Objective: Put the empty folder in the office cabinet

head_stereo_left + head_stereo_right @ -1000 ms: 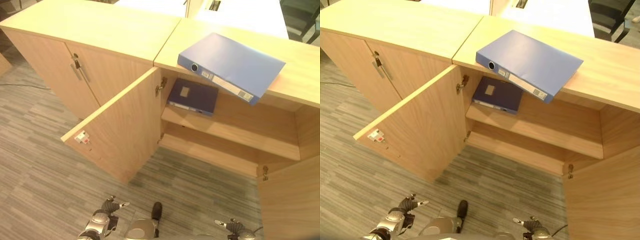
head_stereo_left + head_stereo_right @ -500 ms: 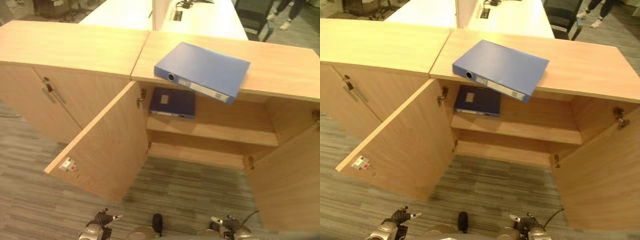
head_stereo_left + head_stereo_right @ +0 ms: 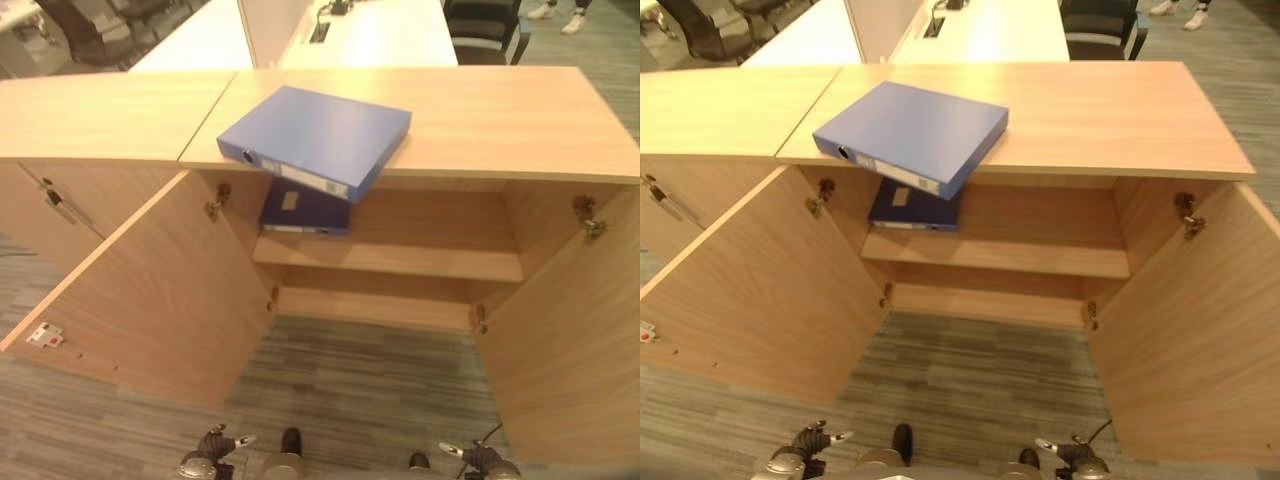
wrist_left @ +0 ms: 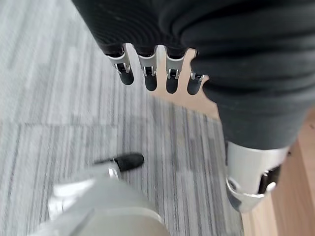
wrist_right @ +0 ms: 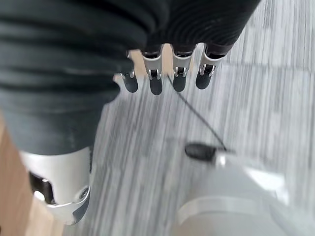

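On the cabinet (image 3: 520, 120) top, a blue folder (image 3: 316, 136) is seen overhanging the front edge above the open doors. A second folder (image 3: 304, 211) lies on the upper shelf (image 3: 420, 262). The wrist views show the left hand (image 4: 147, 73) and right hand (image 5: 167, 73) with straight fingers, empty.

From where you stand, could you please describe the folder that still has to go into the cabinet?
Find the open wooden cabinet. On its top lies a blue folder, one corner overhanging the front edge. The darker folder is already on the upper shelf inside.
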Robot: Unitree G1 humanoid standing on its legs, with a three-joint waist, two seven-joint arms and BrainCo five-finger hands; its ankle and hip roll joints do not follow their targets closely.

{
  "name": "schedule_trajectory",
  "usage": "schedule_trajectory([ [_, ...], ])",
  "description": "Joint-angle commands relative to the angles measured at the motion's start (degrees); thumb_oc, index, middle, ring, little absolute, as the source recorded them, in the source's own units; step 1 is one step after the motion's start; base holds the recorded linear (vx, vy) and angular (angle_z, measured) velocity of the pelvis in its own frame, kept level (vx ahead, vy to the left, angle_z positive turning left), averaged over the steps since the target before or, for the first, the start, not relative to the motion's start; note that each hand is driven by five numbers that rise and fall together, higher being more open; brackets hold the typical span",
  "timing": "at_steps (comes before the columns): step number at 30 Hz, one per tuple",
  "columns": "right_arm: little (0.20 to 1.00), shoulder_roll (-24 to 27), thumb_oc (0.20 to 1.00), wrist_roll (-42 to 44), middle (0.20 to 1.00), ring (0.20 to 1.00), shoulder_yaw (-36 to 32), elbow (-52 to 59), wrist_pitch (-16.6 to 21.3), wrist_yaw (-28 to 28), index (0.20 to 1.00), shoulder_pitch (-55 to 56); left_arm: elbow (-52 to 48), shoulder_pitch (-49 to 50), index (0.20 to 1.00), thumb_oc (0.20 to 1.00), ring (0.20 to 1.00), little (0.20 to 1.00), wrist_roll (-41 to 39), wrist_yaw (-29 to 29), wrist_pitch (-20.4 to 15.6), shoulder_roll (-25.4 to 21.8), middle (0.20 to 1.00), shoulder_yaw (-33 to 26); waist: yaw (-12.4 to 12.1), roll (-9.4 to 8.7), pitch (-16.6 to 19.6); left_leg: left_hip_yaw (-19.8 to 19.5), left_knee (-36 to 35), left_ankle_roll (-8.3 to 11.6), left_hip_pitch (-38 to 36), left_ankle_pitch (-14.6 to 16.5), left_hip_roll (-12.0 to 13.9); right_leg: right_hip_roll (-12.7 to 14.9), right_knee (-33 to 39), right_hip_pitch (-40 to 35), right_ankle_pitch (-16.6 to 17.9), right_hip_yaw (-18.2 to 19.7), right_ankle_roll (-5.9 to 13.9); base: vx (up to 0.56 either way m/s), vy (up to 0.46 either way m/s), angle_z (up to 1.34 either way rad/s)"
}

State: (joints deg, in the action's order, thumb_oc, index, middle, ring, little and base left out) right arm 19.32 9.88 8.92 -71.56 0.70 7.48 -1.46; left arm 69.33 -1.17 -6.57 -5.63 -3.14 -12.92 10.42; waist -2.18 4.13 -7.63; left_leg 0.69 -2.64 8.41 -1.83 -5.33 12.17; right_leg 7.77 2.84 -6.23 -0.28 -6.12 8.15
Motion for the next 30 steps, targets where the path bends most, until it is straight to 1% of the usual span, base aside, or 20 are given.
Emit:
schedule_trajectory([
  [1,1.000,-0.13,1.000,-1.10,1.000,1.000,0.41,0.71,0.86,0.12,1.000,-2.18,0.89,-4.16,1.000,1.000,1.000,1.000,-2.25,-0.34,-1.30,-3.02,1.000,-1.07,-0.84,-1.18,-2.57,-3.64,2.49,0.89,1.68,1.51,3.10,3.87,-5.07,1.66,-3.87,1.58,1.08,0.02,-0.273,0.02],
  [5,1.000,1.05,1.000,-1.21,1.000,1.000,0.44,0.50,1.11,0.12,1.000,-1.72,0.56,-3.65,1.000,1.000,1.000,1.000,-2.99,-0.09,-1.21,-2.49,1.000,-1.26,-0.40,-0.51,-3.13,-4.41,4.46,1.66,2.49,0.09,4.74,1.85,-3.27,-0.30,-4.73,0.72,-0.59,0.02,-0.228,0.07],
  [6,1.000,1.64,1.000,-1.30,1.000,1.000,0.14,0.19,1.20,0.17,1.000,-1.19,0.33,-3.43,1.000,1.000,1.000,1.000,-3.26,0.10,-1.30,-2.21,1.000,-1.27,-0.09,-0.50,-3.57,-4.00,6.28,1.68,3.18,-1.16,5.20,1.08,-1.90,-1.91,-5.00,-0.44,-1.36,0.01,-0.205,0.02],
  [7,1.000,1.66,1.000,-1.30,1.000,1.000,0.14,0.19,1.21,0.16,1.000,-1.19,0.31,-3.42,1.000,1.000,1.000,1.000,-3.26,0.10,-1.29,-2.20,1.000,-1.27,0.01,-0.47,-3.62,-4.12,6.31,1.70,3.19,-1.16,5.21,1.05,-1.82,-2.04,-4.97,-0.55,-1.38,0.00,-0.199,0.16],
  [8,1.000,1.99,1.000,-1.20,1.000,1.000,-0.13,0.13,1.28,0.38,1.000,-0.82,0.07,-3.34,1.000,1.000,1.000,1.000,-3.04,0.15,-1.29,-1.96,1.000,-0.85,0.30,-0.46,-4.04,-2.70,7.51,1.68,4.03,-3.39,5.93,0.81,-1.29,-2.96,-5.04,-1.52,-1.67,-0.02,-0.141,0.37],
  [9,1.000,2.46,1.000,-0.97,1.000,1.000,-0.38,-0.10,1.15,0.36,1.000,-0.31,-0.66,-3.15,1.000,1.000,1.000,1.000,-2.62,0.37,-1.30,-1.59,1.000,-0.54,1.08,-0.84,-4.33,0.94,8.93,1.18,4.82,-4.31,6.74,0.63,-0.52,-3.90,-5.23,-2.68,-2.08,-0.01,-0.139,0.48],
  [10,1.000,2.46,1.000,-0.97,1.000,1.000,-0.37,-0.10,1.16,0.36,1.000,-0.31,-0.68,-3.13,1.000,1.000,1.000,1.000,-2.61,0.37,-1.29,-1.59,1.000,-0.55,1.08,-0.84,-4.34,0.95,8.98,1.18,4.82,-4.29,6.74,0.64,-0.46,-3.94,-5.20,-2.67,-2.07,-0.01,-0.131,0.45],
  [11,1.000,2.57,1.000,-0.86,1.000,1.000,-0.49,-0.38,1.13,0.31,1.000,-0.21,-0.86,-3.00,1.000,1.000,1.000,1.000,-2.19,0.46,-1.30,-1.40,1.000,-0.37,1.27,-1.15,-4.43,2.45,10.39,1.10,5.19,-4.34,6.82,0.59,-0.06,-4.35,-5.16,-3.20,-2.24,0.01,-0.116,0.32],
  [14,1.000,2.80,1.000,-0.95,1.000,1.000,-0.16,-1.44,1.05,-0.06,1.000,-0.72,-0.41,-2.90,1.000,1.000,1.000,1.000,-1.72,0.79,-1.17,-1.08,1.000,-0.09,0.48,-1.68,-4.79,0.55,12.30,0.10,7.10,-1.26,2.48,0.70,0.29,-4.88,-5.27,-3.26,-2.67,0.07,-0.134,0.05],
  [15,1.000,2.90,1.000,-1.14,1.000,1.000,-0.12,-2.32,0.98,-0.15,1.000,-1.00,0.65,-3.24,1.000,1.000,1.000,1.000,-1.39,0.85,-1.10,-1.00,1.000,0.10,-0.44,-1.82,-4.42,-1.37,10.23,-0.47,8.07,0.52,-1.34,0.15,0.71,-4.97,-5.10,-3.38,-2.72,0.15,-0.062,-0.31],
  [17,1.000,3.00,1.000,-1.24,1.000,1.000,-0.21,-2.82,0.96,0.10,1.000,-1.41,1.43,-3.65,1.000,1.000,1.000,1.000,-0.97,0.79,-0.99,-1.03,1.000,0.40,-1.32,-1.88,-4.09,-2.62,7.27,-0.75,9.60,-0.25,-3.39,-0.26,1.05,-5.22,-5.26,-3.39,-2.46,0.14,-0.018,-0.30],
  [18,1.000,2.98,1.000,-1.24,1.000,1.000,-0.22,-2.83,0.97,0.10,1.000,-1.41,1.45,-3.67,1.000,1.000,1.000,1.000,-0.96,0.79,-1.00,-1.04,1.000,0.41,-1.30,-1.97,-4.07,-2.61,7.17,-0.77,9.55,-0.27,-3.50,-0.15,1.05,-5.23,-5.34,-3.42,-2.43,0.11,0.017,-0.09],
  [20,1.000,2.73,1.000,-1.53,1.000,1.000,0.22,-2.81,0.79,0.47,1.000,-2.07,1.66,-4.11,1.000,1.000,1.000,1.000,-0.83,0.62,-1.05,-1.25,1.000,0.55,-2.58,-2.29,-4.15,-4.45,5.55,-0.97,12.93,-1.51,-5.40,-0.38,1.16,-5.45,-5.93,-2.89,-2.33,0.10,0.009,-0.16],
  [21,1.000,2.73,1.000,-1.53,1.000,1.000,0.23,-2.81,0.79,0.47,1.000,-2.07,1.66,-4.11,1.000,1.000,1.000,1.000,-0.83,0.62,-1.05,-1.26,1.000,0.55,-2.57,-2.30,-4.14,-4.46,5.56,-0.98,12.95,-1.51,-5.42,-0.36,1.15,-5.44,-5.94,-2.90,-2.32,0.20,0.093,0.05],
  [22,1.000,2.02,1.000,-1.89,1.000,1.000,0.76,-2.68,0.58,0.25,1.000,-2.49,2.15,-4.11,1.000,1.000,1.000,1.000,-0.77,0.63,-1.12,-1.54,1.000,0.21,-3.69,-2.47,-3.81,-5.29,5.04,-0.92,14.38,-2.13,-6.16,-0.48,1.24,-6.25,-6.95,-1.67,-1.82,0.30,0.193,0.26],
  [24,1.000,1.60,1.000,-2.52,1.000,1.000,1.17,-2.62,0.47,-0.14,1.000,-2.44,2.67,-3.91,1.000,1.000,1.000,1.000,-0.11,0.73,-0.97,-1.51,1.000,0.24,-3.99,-2.67,-2.94,-5.55,4.00,-1.44,13.24,-2.05,-6.16,-0.05,0.95,-6.72,-7.28,-1.16,-1.47,0.33,0.240,0.00],
  [25,1.000,0.53,1.000,-3.19,1.000,1.000,1.70,-2.55,0.27,-0.45,1.000,-2.35,3.08,-3.77,1.000,1.000,1.000,1.000,1.06,0.70,-0.70,-1.79,1.000,0.46,-4.10,-3.36,-1.80,-5.36,1.29,-2.80,10.62,-1.59,-7.25,1.39,-0.93,-6.57,-7.80,-0.11,-0.78,0.34,0.389,-0.37],
  [26,1.000,-0.49,1.000,-3.20,1.000,1.000,2.16,-1.98,-0.01,-0.92,1.000,-2.67,2.82,-4.13,1.000,1.000,1.000,1.000,1.76,0.85,-0.63,-2.41,1.000,0.73,-4.10,-4.32,-1.16,-4.09,0.95,-4.36,8.76,-0.17,-8.35,3.17,-3.80,-5.10,-7.48,1.47,0.60,0.38,0.457,-0.29],
  [29,1.000,-1.30,1.000,-2.98,1.000,1.000,2.25,-1.16,-0.16,-1.05,1.000,-2.87,2.15,-4.63,1.000,1.000,1.000,1.000,1.49,0.73,-0.57,-3.27,1.000,0.52,-4.08,-5.15,-0.98,-3.04,1.57,-5.59,7.98,1.57,-9.22,4.58,-5.95,-3.45,-6.04,2.29,2.13,0.12,0.255,-0.33],
  [30,1.000,-1.67,1.000,-2.81,1.000,1.000,2.25,-0.89,-0.19,-1.03,1.000,-3.04,1.71,-4.98,1.000,1.000,1.000,1.000,1.21,0.60,-0.54,-3.79,1.000,0.34,-4.03,-5.68,-0.87,-2.52,1.91,-6.26,7.71,2.41,-9.79,5.35,-6.96,-2.44,-4.48,2.53,2.96,0.08,0.249,-0.47],
])
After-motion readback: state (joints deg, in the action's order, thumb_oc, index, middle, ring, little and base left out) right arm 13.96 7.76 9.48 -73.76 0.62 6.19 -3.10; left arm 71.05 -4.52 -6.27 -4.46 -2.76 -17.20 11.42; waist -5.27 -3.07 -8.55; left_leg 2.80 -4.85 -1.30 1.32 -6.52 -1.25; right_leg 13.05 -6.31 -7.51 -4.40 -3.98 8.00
